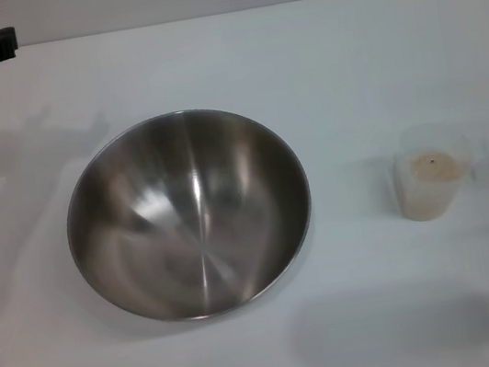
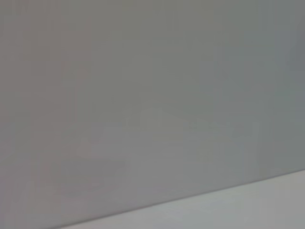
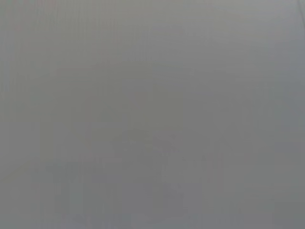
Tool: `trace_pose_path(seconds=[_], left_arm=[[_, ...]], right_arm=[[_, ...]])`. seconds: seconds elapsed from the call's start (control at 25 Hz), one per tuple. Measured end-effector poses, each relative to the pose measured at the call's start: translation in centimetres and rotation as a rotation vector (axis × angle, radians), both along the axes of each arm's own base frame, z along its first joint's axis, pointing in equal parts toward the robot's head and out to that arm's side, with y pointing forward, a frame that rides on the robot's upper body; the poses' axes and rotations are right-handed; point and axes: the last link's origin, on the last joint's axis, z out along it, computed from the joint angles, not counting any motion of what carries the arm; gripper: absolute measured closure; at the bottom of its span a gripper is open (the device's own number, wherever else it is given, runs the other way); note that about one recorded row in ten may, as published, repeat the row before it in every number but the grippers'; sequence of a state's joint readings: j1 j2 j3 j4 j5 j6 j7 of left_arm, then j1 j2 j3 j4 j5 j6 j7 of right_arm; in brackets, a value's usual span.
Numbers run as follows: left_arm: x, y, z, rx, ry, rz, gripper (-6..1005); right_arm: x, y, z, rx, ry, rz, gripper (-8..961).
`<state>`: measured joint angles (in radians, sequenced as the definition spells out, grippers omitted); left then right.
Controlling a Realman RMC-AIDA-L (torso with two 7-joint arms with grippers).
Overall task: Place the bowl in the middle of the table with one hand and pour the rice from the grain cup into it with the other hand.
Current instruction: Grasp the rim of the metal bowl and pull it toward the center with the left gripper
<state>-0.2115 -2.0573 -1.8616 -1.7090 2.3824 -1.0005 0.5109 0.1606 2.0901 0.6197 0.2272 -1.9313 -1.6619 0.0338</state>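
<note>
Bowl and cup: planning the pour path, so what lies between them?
Only bare table between the bowl and the cup, shown in the head view.

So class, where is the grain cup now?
In the head view, the grain cup stands upright on the table's right side, apart from the bowl.

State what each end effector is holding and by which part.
Nothing is held: left end effector sits far-left, away from bowl and grain cup; the right is out of view.
</note>
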Motion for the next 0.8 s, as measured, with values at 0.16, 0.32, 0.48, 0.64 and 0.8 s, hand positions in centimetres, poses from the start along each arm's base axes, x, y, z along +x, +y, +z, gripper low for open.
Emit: trace_pose_path(seconds=[0.16, 0.32, 0.48, 0.64, 0.8], left_arm=[[-0.3, -1.1, 0.5, -0.055, -0.021, 0.013, 157], [-0.1, -2.6, -0.3, -0.170, -0.010, 0.010, 156], [-0.3, -3.6, -1.0, -0.236, -0.007, 0.008, 156], [-0.8, -4.2, -1.9, -0.273, -0.012, 0.017, 157], [-1.2, -4.4, -2.5, -0.295, -0.006, 0.020, 157]], right_arm=[[0.0, -0.1, 0.0, 0.001, 0.000, 0.001, 127], [0.0, -0.3, 0.0, 0.003, -0.001, -0.001, 126], [0.1, -0.3, 0.0, 0.005, 0.001, -0.002, 126], [0.1, -0.3, 0.0, 0.004, 0.002, -0.004, 127], [0.1, -0.3, 0.0, 0.004, 0.002, -0.006, 127]])
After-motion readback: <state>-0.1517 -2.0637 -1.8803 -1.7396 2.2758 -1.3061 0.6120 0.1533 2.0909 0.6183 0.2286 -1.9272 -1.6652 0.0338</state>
